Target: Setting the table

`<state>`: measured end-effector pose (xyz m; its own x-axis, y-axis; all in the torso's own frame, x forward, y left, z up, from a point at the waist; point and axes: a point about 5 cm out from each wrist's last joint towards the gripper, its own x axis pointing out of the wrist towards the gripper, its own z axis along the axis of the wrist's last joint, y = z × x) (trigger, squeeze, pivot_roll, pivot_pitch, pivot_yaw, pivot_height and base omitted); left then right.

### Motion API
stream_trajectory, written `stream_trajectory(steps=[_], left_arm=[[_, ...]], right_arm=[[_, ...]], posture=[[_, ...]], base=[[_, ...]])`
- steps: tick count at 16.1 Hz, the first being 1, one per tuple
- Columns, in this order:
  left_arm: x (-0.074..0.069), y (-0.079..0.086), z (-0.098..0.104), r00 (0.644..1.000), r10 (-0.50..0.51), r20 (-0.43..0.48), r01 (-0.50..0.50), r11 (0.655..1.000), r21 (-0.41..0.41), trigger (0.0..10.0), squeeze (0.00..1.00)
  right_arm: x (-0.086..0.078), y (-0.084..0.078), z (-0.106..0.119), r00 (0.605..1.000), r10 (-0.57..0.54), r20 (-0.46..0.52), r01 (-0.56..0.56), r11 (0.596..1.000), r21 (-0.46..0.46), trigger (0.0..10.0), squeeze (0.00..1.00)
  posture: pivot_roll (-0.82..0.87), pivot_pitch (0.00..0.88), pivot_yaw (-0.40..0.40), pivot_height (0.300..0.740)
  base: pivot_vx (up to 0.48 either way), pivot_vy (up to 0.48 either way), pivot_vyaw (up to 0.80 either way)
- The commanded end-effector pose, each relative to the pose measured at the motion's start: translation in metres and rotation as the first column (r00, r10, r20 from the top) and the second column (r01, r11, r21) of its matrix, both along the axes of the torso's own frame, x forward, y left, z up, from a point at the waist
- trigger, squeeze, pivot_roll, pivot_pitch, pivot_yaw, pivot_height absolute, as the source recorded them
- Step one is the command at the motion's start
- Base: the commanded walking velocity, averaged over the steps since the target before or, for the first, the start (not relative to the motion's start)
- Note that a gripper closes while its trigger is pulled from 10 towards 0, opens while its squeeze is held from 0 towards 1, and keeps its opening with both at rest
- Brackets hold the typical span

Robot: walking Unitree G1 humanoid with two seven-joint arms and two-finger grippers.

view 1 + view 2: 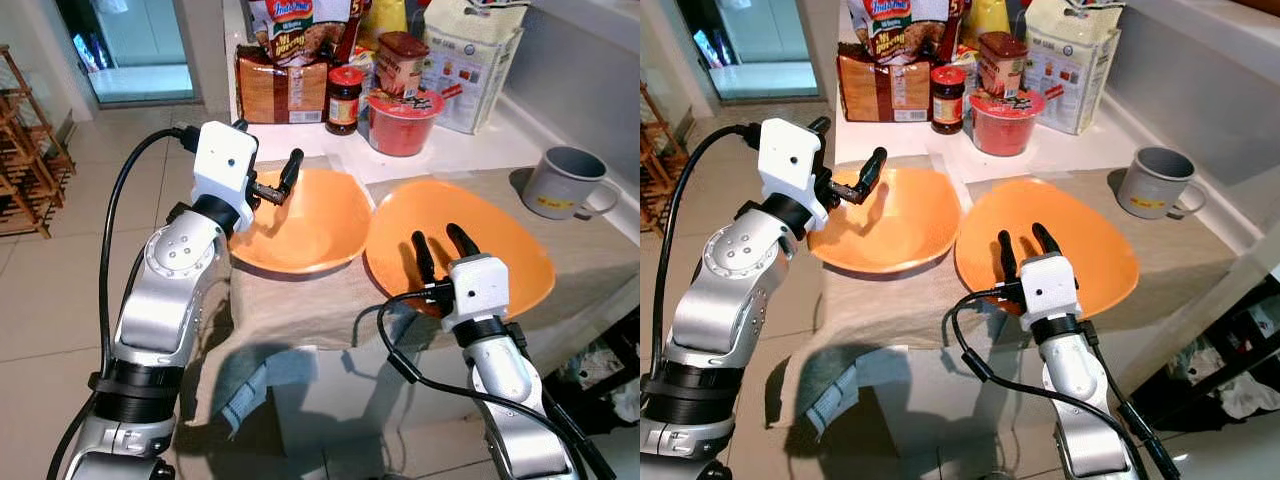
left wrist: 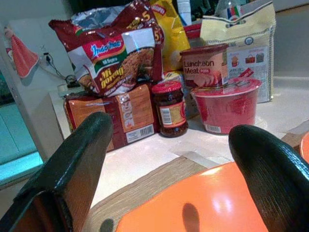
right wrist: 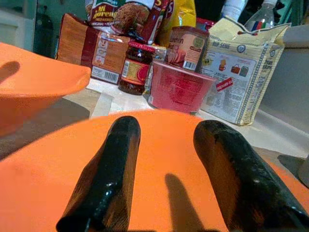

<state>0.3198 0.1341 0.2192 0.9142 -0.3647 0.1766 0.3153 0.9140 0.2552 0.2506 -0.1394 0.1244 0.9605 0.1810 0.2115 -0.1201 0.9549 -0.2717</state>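
Left eye view: counter draped with a cloth [image 1: 300, 310]
Left bowl [image 1: 310, 225]: orange, sat on the cloth, left of centre
Right bowl [image 1: 490, 250]: orange, just beside the first, rims nearly touching
Left gripper [image 1: 268, 178]: hovered over the left bowl's left rim, fingers spread, grasping nothing
Right gripper [image 1: 440, 250]: lay over the right bowl's near side, fingers parted, nothing between
Grey mug [image 1: 562, 183]: far right
Groceries [image 1: 345, 70]: noodle packets, jar, red tub, farther back

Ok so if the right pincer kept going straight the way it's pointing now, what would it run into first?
The right pincer, open, hovers over the right orange plate, pointing toward the counter's back. Straight ahead, it would probably pass over the plate's raised far rim and first meet the red tub. Height above the plate is unclear.
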Motion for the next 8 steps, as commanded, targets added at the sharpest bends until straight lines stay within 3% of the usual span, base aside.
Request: stream_trajectory(steps=[1, 8], left_arm=[[-0.0020, -0.0009, 0.0024, 1.000, -0.001, 0.007, 0.001, 1.000, -0.001, 10.0, 0.00], [-0.0084, -0.0053, -0.0028, 1.000, 0.007, 0.000, -0.007, 1.000, -0.030, 10.0, 0.00]], right_arm=[[-0.0025, -0.0010, -0.0044, 1.000, 0.005, -0.025, -0.005, 1.000, -0.008, 10.0, 0.00], [-0.0039, -0.0013, -0.0042, 1.000, 0.020, -0.023, -0.021, 1.000, -0.022, 10.0, 0.00]], posture=[[0.04, 0.004, -0.009, 0.740], [0.03, 0.000, -0.018, 0.740]], base=[[0.000, 0.000, 0.00], [0.000, 0.000, 0.00]])
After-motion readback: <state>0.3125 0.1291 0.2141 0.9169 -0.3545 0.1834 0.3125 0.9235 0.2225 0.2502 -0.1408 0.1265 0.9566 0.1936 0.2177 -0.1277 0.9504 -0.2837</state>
